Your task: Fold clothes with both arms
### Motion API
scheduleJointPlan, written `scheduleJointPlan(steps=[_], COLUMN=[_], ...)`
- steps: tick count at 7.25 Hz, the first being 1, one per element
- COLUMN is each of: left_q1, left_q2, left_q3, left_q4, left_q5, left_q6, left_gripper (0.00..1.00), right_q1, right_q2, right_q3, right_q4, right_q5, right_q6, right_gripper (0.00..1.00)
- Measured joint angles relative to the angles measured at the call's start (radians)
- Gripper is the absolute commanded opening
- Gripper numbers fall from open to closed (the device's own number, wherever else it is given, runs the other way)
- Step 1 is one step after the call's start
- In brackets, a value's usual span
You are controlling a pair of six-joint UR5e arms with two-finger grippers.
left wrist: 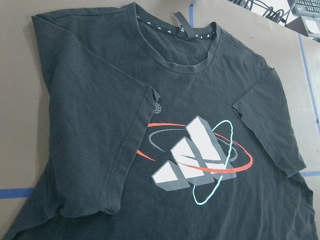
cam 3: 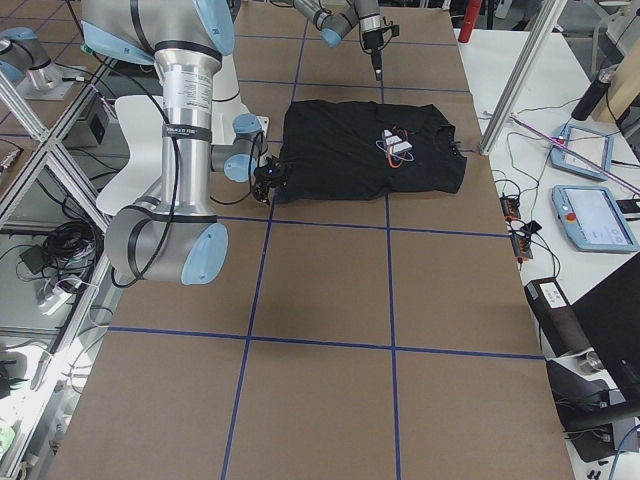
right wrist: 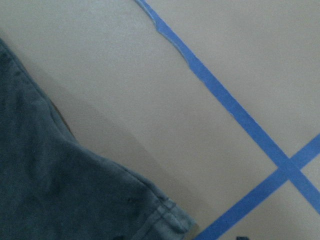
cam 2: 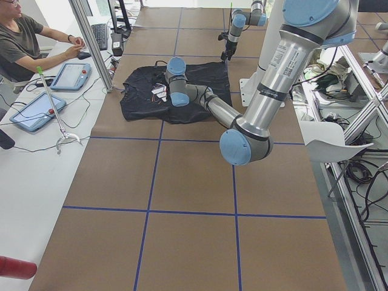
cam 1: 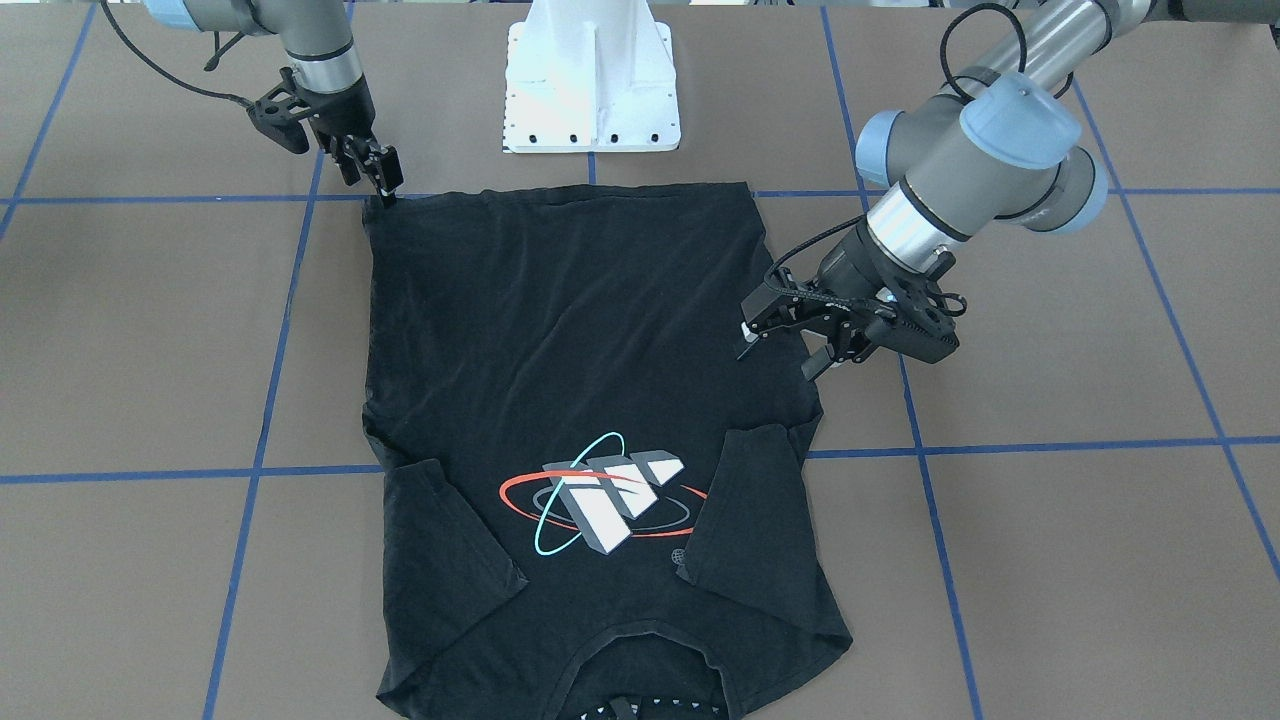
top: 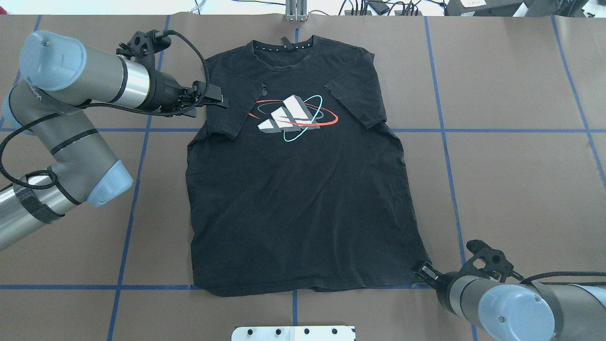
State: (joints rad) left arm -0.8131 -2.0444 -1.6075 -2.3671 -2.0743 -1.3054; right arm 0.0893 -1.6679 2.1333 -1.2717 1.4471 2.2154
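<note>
The black T-shirt (top: 303,199) is lying flat on the brown table (top: 521,189) with its front facing up. Both short sleeves are lying folded in over the chest, one on each side of the logo (top: 293,116).

The left claw (cam 1: 776,362) is hanging in the air with its two fingers spread wide, and it is holding nothing. The side edge of the shirt is lying just below it. The folded-in sleeve (top: 232,109) is sitting close by, a little past its tips. The left wrist camera is looking down on that sleeve, the logo and the dotted neckband (left wrist: 172,32).

The right claw (cam 1: 385,185) is pointing down at the table, well apart from the left claw. The bottom corner of the shirt (right wrist: 165,215) is sitting right at its tips, and a blue tape line (right wrist: 225,100) is running just beside it. The fingers are still wide apart. They are not pinching the cloth yet.

The white base (cam 1: 592,90) is standing between the two arms, just past the bottom hem.
</note>
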Motion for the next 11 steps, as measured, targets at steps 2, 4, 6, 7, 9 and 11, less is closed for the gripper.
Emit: scheduleJointPlan(steps=[2, 4, 6, 7, 9, 11], left_q1=[0.005, 0.008, 0.036, 0.071, 0.178, 0.363], left_q2=[0.003, 0.022, 0.064, 0.125, 0.301, 0.483], left_q3=[-0.002, -0.017, -0.083, -0.164, -0.342, -0.472], left_q4=[0.000, -0.001, 0.002, 0.005, 0.006, 0.006], left_q5=[0.016, 0.024, 0.025, 0.025, 0.071, 0.245], left_q6=[0.000, 0.000, -0.051, -0.108, -0.245, -0.391], left_gripper=[0.98, 0.98, 0.98, 0.99, 0.99, 0.99], right_q1=[0.000, 0.001, 0.004, 0.000, -0.030, -0.074], right_q2=[0.000, -0.003, -0.009, -0.018, -0.052, -0.070], right_q3=[0.000, 0.005, 0.041, 0.071, 0.129, 0.154], right_q4=[0.000, 0.000, -0.005, -0.008, -0.011, -0.013], right_q5=[-0.001, -0.001, 0.001, 0.005, 0.010, 0.048], right_q6=[0.000, -0.001, -0.001, -0.001, 0.005, 0.016], right_gripper=[0.00, 0.00, 0.00, 0.00, 0.00, 0.00])
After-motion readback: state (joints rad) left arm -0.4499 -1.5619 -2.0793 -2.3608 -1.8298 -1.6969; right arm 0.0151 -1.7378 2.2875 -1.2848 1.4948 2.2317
